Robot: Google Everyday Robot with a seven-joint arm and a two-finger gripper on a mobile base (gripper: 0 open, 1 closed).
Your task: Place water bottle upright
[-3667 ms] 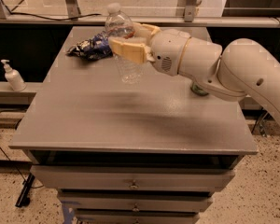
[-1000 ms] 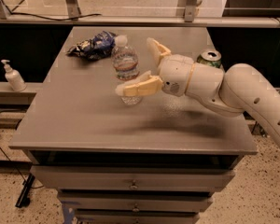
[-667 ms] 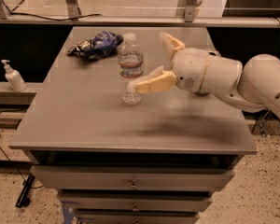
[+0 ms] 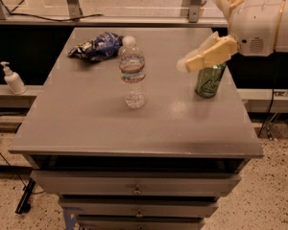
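The water bottle (image 4: 133,74), clear and ribbed with a white cap and a red-and-blue label band, stands upright on the grey table (image 4: 86,123), a little left of its middle. My gripper (image 4: 198,30) is open and empty, up in the air to the right of the bottle and well apart from it. Its lower cream finger (image 4: 209,54) reaches in front of the green soda can (image 4: 209,82).
A blue crumpled snack bag (image 4: 96,46) lies at the table's back left. The green can stands near the right edge. A white pump dispenser bottle (image 4: 12,79) sits on a ledge to the left. Drawers (image 4: 134,188) are below the tabletop.
The gripper has let go of the bottle, opened, and pulled back up and to the right. The bottle stays standing on the table.
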